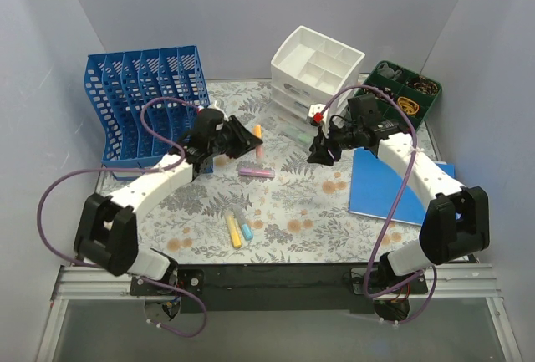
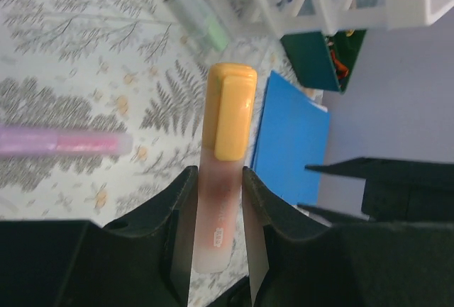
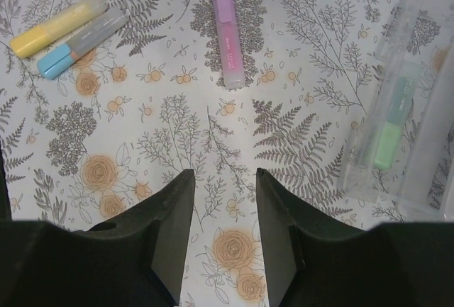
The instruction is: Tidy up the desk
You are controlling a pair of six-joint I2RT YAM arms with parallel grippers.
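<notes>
The desk (image 1: 311, 205) has a fern-and-orange-flower print. My left gripper (image 1: 244, 138) is shut on an orange-capped highlighter (image 2: 228, 119) and holds it above the desk's middle back; the cap sticks out past the fingers (image 1: 257, 131). My right gripper (image 1: 323, 153) is open and empty, hovering over bare print (image 3: 223, 179). A purple highlighter (image 1: 256, 173) lies between the grippers. A yellow highlighter (image 1: 233, 231) and a blue-capped one (image 1: 246, 230) lie side by side near the front. A green highlighter (image 3: 388, 142) lies in the white organiser's open clear bottom drawer.
A blue file rack (image 1: 146, 103) stands back left. A white drawer organiser (image 1: 316, 69) stands back centre, and a green tray (image 1: 403, 90) of small items back right. A blue notebook (image 1: 393, 185) lies at the right under my right arm.
</notes>
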